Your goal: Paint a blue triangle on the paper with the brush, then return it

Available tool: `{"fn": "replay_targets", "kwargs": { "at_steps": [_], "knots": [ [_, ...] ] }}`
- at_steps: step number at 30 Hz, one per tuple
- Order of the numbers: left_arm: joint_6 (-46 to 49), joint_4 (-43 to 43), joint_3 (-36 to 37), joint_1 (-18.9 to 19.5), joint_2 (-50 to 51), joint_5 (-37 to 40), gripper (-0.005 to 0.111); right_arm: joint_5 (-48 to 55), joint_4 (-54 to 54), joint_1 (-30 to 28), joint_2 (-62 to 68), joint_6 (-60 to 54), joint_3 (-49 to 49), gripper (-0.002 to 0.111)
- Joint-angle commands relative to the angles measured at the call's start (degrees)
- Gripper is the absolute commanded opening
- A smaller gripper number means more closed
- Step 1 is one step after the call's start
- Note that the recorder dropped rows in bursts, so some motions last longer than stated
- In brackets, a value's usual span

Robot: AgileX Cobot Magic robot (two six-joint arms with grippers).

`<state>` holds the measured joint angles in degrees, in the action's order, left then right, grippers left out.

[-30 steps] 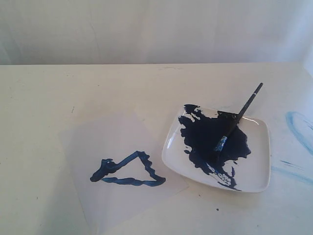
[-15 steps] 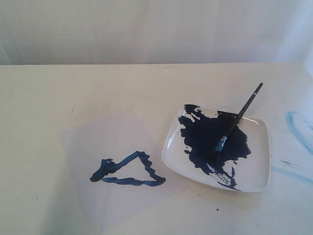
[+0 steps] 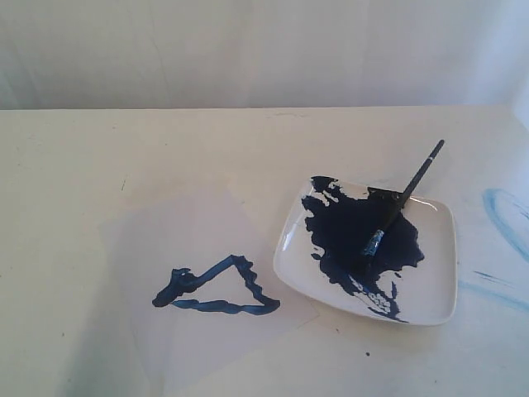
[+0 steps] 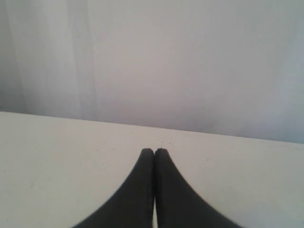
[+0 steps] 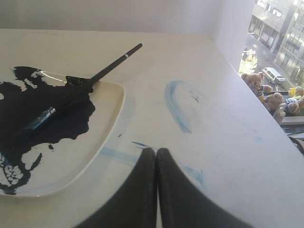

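Observation:
A wobbly dark-blue triangle (image 3: pixel 216 287) with a thick blob at its left corner is painted on the pale paper (image 3: pixel 198 240) at the left of the exterior view. The brush (image 3: pixel 401 198) lies slanted on the white plate (image 3: pixel 434 281), tip in the dark paint pool (image 3: pixel 347 236), handle sticking out over the far rim. The right wrist view shows the same brush (image 5: pixel 78 92) on the plate (image 5: pixel 95 137). My right gripper (image 5: pixel 156 150) is shut and empty, over the table beside the plate. My left gripper (image 4: pixel 154 151) is shut and empty over bare table. Neither gripper shows in the exterior view.
Pale blue smears (image 3: pixel 504 217) mark the table right of the plate, also seen as smears (image 5: pixel 176 105) in the right wrist view. A white wall (image 3: pixel 264 50) runs behind the table. A window with toy bears (image 5: pixel 266 95) lies beyond the table's right edge.

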<state>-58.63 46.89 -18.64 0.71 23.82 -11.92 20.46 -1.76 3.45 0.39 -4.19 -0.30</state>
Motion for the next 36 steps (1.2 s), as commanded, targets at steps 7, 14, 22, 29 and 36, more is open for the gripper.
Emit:
{"fn": "replay_targets", "kwargs": {
  "at_steps": [7, 14, 22, 29, 36],
  "knots": [
    [63.09, -48.25, 9.22, 0.16, -12.56, 17.03, 0.0, -0.33, -0.58, -0.46, -0.39, -0.54, 0.3, 0.0],
    [61.62, -48.31, 14.66, 0.16, -17.25, 23.14, 0.0, -0.33, -0.58, -0.46, -0.39, -0.54, 0.3, 0.0],
    [61.62, -48.31, 18.03, 0.16, -21.25, 25.7, 0.0, -0.33, -0.58, -0.46, -0.39, -0.54, 0.3, 0.0],
    [61.62, -48.31, 18.03, 0.16, -22.43, 30.29, 0.0, -0.33, -0.58, -0.46, -0.39, -0.54, 0.3, 0.0],
    [61.62, -48.31, 18.03, 0.16, -23.34, 31.83, 0.0, -0.33, -0.58, -0.44, -0.39, -0.79, 0.3, 0.0]
  ]
}}
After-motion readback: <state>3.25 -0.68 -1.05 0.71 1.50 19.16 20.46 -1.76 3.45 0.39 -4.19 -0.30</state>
